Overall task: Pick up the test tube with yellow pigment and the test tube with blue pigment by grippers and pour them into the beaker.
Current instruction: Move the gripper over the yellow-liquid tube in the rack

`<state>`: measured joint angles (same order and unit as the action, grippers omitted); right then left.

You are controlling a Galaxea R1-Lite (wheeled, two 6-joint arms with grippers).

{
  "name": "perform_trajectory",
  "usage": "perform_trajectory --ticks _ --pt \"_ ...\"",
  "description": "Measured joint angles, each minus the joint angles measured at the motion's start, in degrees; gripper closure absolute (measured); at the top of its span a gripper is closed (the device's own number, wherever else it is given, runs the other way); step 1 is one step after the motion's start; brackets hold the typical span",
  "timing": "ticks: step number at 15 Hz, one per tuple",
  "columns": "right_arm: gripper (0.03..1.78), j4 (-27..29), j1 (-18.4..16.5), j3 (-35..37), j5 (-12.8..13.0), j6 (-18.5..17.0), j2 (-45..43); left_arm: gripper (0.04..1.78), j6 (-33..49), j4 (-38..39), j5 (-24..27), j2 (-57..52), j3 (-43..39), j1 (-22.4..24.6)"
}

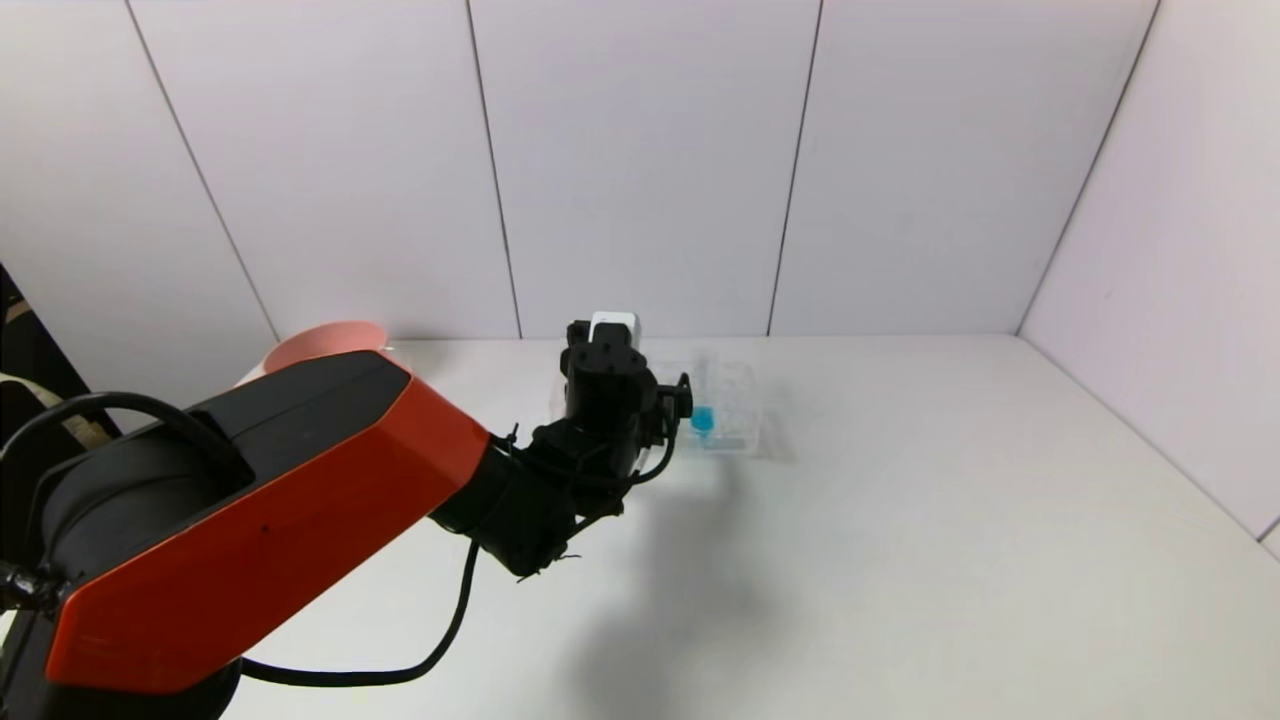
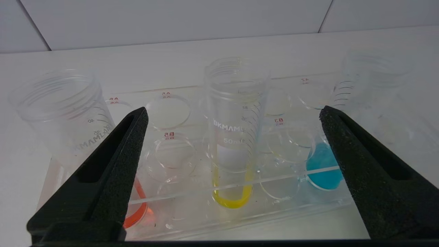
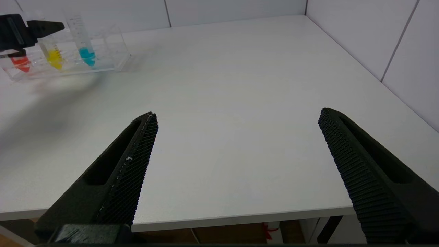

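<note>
— Nearest the lens was what?
— Two black, rough-textured fingers [image 2: 113, 164] of the left gripper [image 2: 233, 144], spread wide and holding nothing. Between them, just beyond the tips, stood the slim clear test tube with yellow pigment [image 2: 233, 144], upright in the clear plastic tube rack [image 2: 192, 219].
— And the other tubes, going by that rack?
— The clear test tube with blue pigment [image 2: 324, 171] stood in the rack too, beside the yellow one, partly behind one finger. A clear tube of red-orange liquid [image 2: 139, 209] sat at the rack's opposite end, behind the other finger. None touched the gripper.
— The right gripper?
— The right gripper [image 3: 236, 144] hung wide open and empty over the near edge of the smooth white table [image 3: 240, 103], well apart from the rack.
— The room?
— Pale panelled walls [image 1: 640, 160] rose behind the rack. A pink round bowl [image 1: 325, 345] sat beside the rack, half hidden by the left arm's orange and black casing [image 1: 270, 510]. I couldn't make out the beaker.
</note>
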<state>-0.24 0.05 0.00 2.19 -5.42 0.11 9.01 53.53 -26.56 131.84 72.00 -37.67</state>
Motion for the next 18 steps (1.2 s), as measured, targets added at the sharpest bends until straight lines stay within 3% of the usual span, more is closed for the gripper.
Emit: perform_trajectory --ticks 15,18 --pt "0.1 0.0 0.0 0.0 0.0 0.0 0.0 0.12 -0.5 0.0 -0.3 2.3 1.5 1.9" --pt "0.1 0.0 0.0 0.0 0.0 0.0 0.0 0.23 -0.5 -1.5 -2.4 3.0 3.1 2.1"
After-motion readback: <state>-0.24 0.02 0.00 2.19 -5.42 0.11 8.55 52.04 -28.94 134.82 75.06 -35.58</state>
